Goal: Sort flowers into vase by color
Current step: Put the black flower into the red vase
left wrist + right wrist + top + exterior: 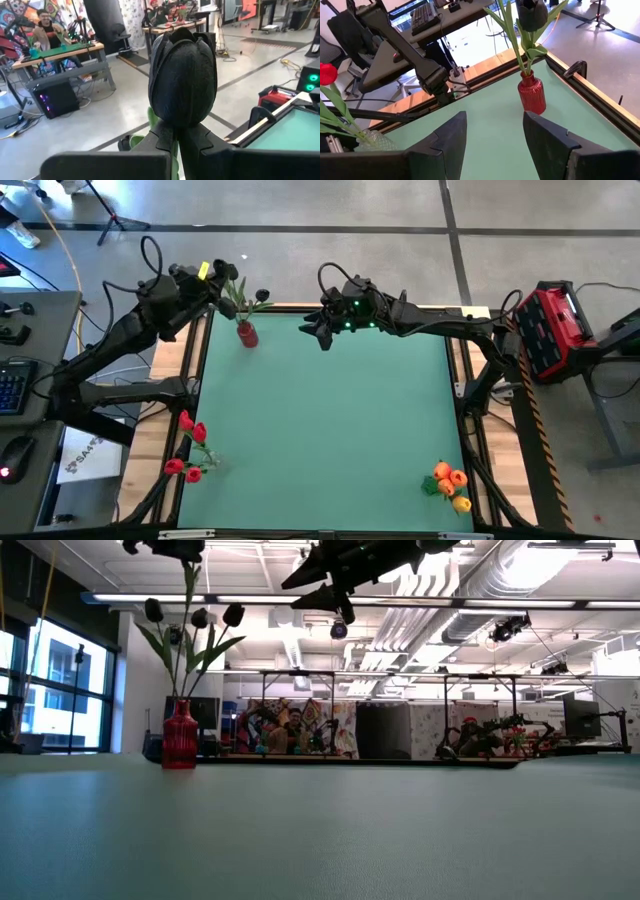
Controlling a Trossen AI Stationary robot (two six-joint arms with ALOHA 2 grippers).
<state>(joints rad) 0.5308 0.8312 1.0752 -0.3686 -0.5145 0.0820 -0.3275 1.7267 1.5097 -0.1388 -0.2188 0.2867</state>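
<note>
Left gripper (222,280) is clenched on a black tulip (183,75) above the red vase (247,333) at the worktop's (320,420) far left corner. Lower the stem straight into the neck; the black tulips already inside crowd it. Right gripper (318,330) hangs nearby, fingers (447,135) spread, holding nothing. Red tulips (188,448) and orange tulips (448,483) sit well clear.
</note>
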